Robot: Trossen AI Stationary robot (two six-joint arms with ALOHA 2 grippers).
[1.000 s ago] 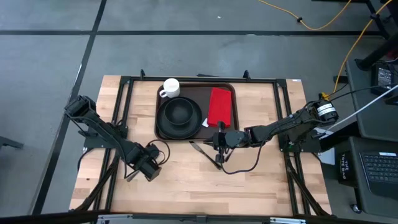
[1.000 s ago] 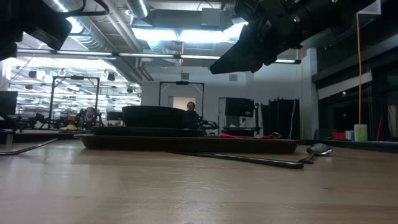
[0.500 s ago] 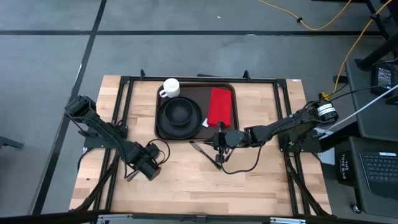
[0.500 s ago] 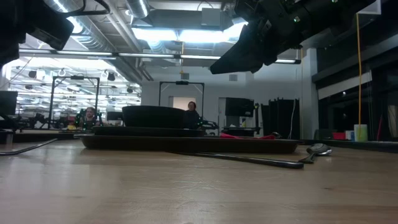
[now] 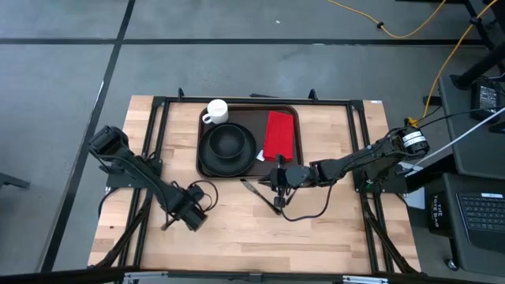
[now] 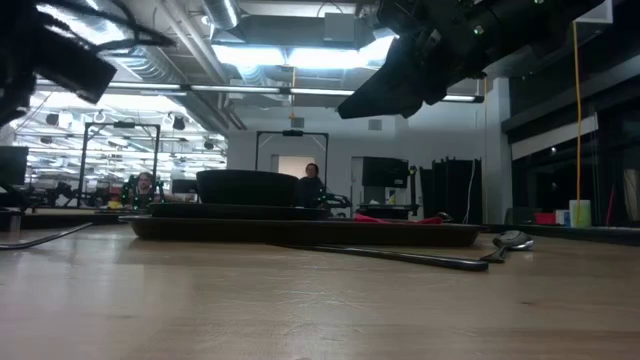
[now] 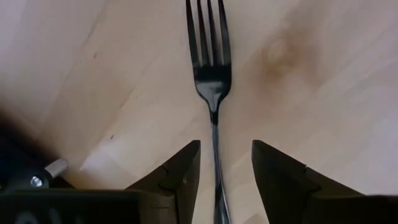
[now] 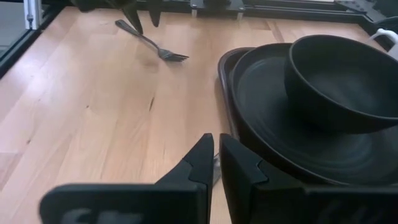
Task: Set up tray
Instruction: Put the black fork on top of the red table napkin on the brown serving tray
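Observation:
The dark brown tray [image 5: 293, 117] lies at the table's far middle. On it are a black plate [image 5: 207, 160] bearing a black bowl [image 5: 228, 140], a white mug [image 5: 217, 110] and a red napkin [image 5: 279, 134]. A fork [image 7: 210, 68] lies flat on the wood near the left front. My left gripper [image 7: 225, 167] points down over the fork's handle, open, one finger on each side and apart from it. My right gripper [image 8: 216, 163] hangs shut and bare above the table, just in front of the tray.
A spoon [image 6: 510, 240] and a knife [image 6: 400, 256] lie on the wood below my right gripper, in front of the tray. A black frame [image 5: 158, 118] runs along the table's edges. Bare wood stretches along the near side.
My left arm has sunk a little, bringing its gripper closer to the fork on the table. The fork, the tray and my right arm have kept still.

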